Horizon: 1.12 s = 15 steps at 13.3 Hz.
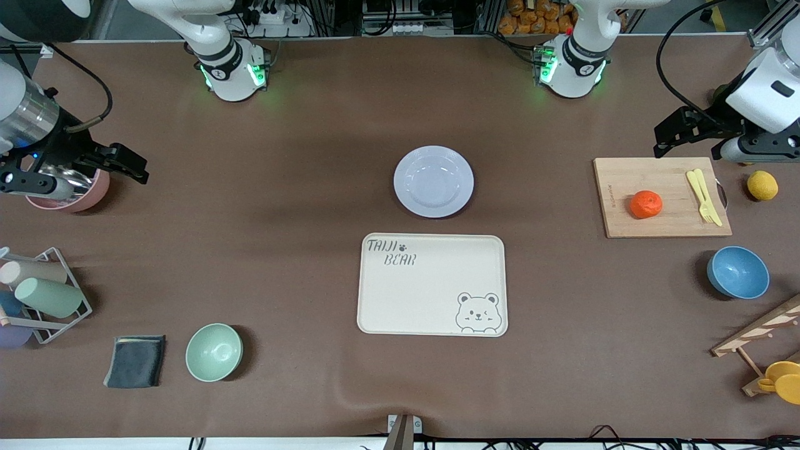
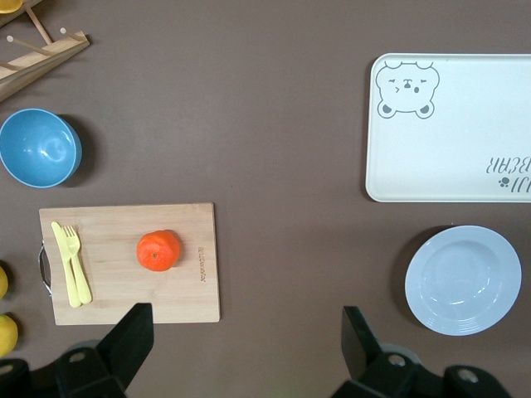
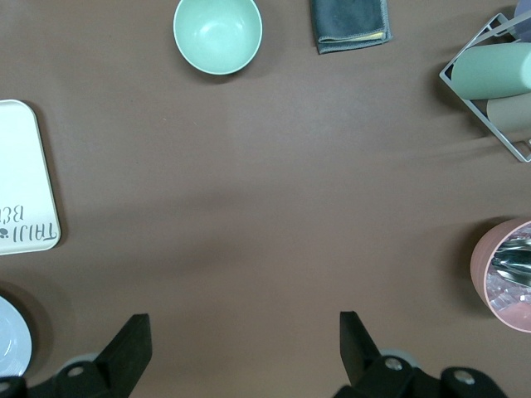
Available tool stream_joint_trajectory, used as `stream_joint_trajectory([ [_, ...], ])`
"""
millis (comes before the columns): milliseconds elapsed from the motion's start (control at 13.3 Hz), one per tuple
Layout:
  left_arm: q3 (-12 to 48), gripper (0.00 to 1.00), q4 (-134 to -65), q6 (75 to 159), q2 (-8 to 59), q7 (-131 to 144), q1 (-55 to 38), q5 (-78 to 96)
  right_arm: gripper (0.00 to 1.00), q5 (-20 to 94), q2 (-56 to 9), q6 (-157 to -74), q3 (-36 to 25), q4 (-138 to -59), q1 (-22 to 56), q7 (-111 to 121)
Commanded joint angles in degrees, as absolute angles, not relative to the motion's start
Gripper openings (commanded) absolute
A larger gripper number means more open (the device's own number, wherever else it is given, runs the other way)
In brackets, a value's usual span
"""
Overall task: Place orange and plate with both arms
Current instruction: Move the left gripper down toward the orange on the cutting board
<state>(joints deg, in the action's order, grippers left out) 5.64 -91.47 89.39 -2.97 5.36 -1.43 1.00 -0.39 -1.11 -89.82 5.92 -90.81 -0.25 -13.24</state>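
The orange [image 1: 645, 204] lies on a wooden cutting board [image 1: 662, 197] toward the left arm's end of the table; it also shows in the left wrist view [image 2: 158, 250]. The white plate [image 1: 433, 181] sits mid-table, just farther from the front camera than the cream bear tray [image 1: 432, 284]; the left wrist view shows the plate [image 2: 463, 280] too. My left gripper [image 1: 665, 139] is open and empty, up over the table beside the board's edge [image 2: 245, 336]. My right gripper [image 1: 128, 161] is open and empty, by a pink bowl [image 1: 78, 190] at the right arm's end [image 3: 242, 340].
A yellow fork [image 1: 703, 196] lies on the board, with a yellow fruit [image 1: 762, 185] beside it. A blue bowl [image 1: 737, 272] and a wooden rack [image 1: 759, 337] are nearer the front camera. A green bowl [image 1: 214, 352], grey cloth [image 1: 135, 361] and cup rack [image 1: 47, 297] stand toward the right arm's end.
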Motion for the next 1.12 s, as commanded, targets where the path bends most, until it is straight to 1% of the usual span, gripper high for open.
stream_joint_trajectory([
  [0,5.89,1.0,-91.58,89.47,-3.43,5.02,-1.14,0.62,1.0,-1.32,-1.93,-89.21,6.24,-89.3,-0.53,-14.24],
  [524,6.07,1.0,-91.49,89.47,-2.99,5.71,-1.14,0.53,1.0,-0.53,-2.29,-89.12,6.06,-89.47,-2.37,-14.33],
  [749,5.8,1.0,-92.45,88.16,-1.58,8.34,-0.36,0.53,1.0,-1.32,-2.46,-89.12,6.06,-90.0,-2.37,-13.89],
  [974,5.8,1.0,-94.3,87.1,0.87,8.53,0.87,0.44,1.0,-0.01,-3.43,-87.81,6.15,-90.09,-2.46,-12.3],
  [1049,5.8,1.0,-94.74,87.19,1.84,8.44,1.57,0.44,1.0,2.0,-3.69,-87.63,6.07,-90.17,-2.72,-12.3],
])
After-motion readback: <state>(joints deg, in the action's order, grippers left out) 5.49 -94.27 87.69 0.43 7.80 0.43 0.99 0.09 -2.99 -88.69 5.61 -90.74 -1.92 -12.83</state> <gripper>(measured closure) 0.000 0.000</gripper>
